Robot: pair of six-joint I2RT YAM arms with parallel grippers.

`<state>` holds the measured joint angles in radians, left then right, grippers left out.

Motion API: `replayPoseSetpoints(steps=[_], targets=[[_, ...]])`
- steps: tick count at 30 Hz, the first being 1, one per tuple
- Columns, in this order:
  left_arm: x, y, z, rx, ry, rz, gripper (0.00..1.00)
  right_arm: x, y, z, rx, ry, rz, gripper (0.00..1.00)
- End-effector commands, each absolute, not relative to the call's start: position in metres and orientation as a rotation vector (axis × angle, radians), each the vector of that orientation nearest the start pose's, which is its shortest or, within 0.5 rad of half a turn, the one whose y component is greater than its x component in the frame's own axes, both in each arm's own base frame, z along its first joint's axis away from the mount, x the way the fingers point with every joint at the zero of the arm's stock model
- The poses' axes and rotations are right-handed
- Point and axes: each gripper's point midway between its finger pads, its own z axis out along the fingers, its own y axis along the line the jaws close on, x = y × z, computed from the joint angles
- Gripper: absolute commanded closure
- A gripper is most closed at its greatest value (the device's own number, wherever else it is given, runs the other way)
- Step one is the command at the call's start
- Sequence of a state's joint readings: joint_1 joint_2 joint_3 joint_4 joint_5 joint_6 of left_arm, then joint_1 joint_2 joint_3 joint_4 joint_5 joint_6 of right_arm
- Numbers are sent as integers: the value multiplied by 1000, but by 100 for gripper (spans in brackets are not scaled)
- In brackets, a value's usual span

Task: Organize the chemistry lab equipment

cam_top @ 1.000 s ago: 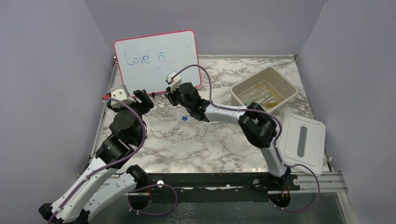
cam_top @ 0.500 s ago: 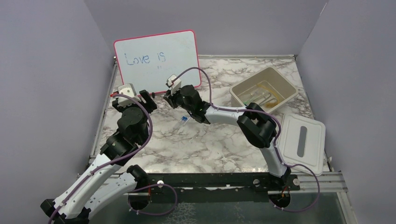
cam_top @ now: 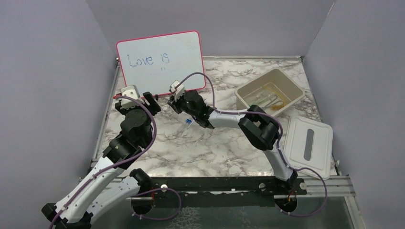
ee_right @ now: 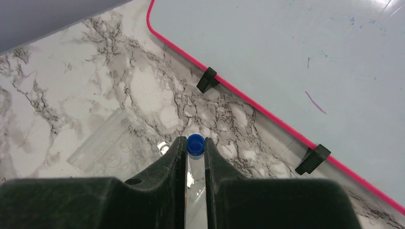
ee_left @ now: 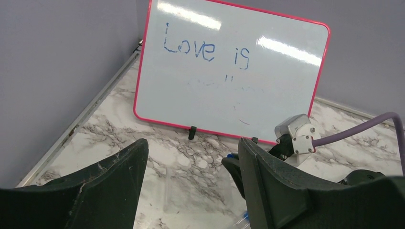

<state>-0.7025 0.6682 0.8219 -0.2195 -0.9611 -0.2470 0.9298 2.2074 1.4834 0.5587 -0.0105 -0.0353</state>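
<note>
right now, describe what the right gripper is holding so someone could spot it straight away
Find the pink-framed whiteboard at the back left of the table. Just in front of its bottom edge, the right gripper is shut on a thin clear tube. Its blue cap sets it apart from the flat, capless clear tray lying beside it.

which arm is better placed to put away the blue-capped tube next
Right. The right gripper is shut on the blue-capped tube, and the beige tub sits on its side. The left gripper is open, empty, facing the whiteboard.
</note>
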Motion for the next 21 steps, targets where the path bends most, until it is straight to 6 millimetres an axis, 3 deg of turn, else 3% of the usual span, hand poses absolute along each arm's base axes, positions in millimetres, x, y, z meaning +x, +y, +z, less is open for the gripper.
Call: replayPoseSetpoints(steps=[1,15,21], targets=[[261,-37,319,-384,1565,72,28,384,516,112,-857,1558,635,83],[262,-38,316,-379,1573,78,28,393,508,89,-814,1632,615,83],[262,-38,316,-379,1572,79,28,395,505,84,-822,1653,622,79]])
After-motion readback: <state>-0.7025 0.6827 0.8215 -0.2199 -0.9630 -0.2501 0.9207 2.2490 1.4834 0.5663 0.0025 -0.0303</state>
